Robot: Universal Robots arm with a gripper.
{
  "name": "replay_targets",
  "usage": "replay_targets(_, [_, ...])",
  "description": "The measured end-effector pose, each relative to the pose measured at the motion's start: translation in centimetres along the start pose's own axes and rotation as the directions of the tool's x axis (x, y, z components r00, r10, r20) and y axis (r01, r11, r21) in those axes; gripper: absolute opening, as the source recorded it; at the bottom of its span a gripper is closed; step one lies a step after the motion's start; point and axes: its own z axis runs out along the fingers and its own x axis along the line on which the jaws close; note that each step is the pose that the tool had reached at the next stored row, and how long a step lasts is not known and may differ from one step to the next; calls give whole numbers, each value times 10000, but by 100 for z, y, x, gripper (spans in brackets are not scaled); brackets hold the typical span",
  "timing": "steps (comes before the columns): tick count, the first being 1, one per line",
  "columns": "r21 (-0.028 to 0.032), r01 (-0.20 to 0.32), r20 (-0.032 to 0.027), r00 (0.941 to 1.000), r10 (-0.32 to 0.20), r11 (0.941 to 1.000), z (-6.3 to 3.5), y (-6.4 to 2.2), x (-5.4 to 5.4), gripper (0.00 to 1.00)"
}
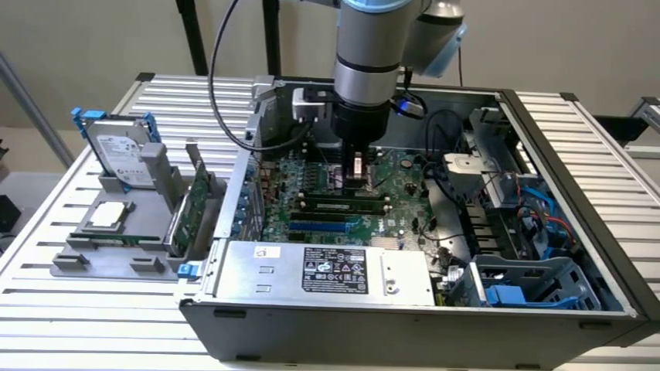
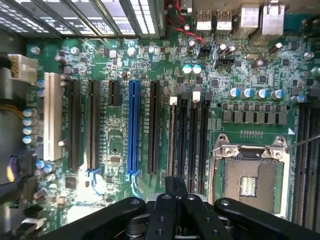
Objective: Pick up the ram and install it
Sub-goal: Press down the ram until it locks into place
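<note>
Open PC case sits on a slatted table, lid off, motherboard facing up. The arm comes straight down from the far side into the middle of the case. Its gripper is low over the board, approx. centre.

In the wrist view the fingertips are pressed together w/ nothing between them.

The ram isn't in the gripper. It stands on edge in a memory slot, running left-right across the board, just on the near side of the gripper. Can't tell if the tips touch it. One black slot separates it from the blue slot, which is nearer still. In the wrist view the ram is in the memory slot closest to those expansion slots, w/ more memory slots beside it and then the CPU socket.

Power supply fills the near edge of the case, label up.

Outside the case, on the exterior view's left, there's a grey holder. A hard drive stands upright at its far end, an expansion card stands on edge next to the case wall, and a square chip lies flat in front of the drive, left of the card. All well apart from the gripper.
</note>
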Motion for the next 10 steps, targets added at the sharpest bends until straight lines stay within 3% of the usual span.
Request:
replay_targets(2, [0, 2, 19, 10000, -2, 10000, -62, 1, 4, 0])
replay_targets(10, [-1, 2, 22, 10000, -2, 10000, -66, 3, 4, 0])
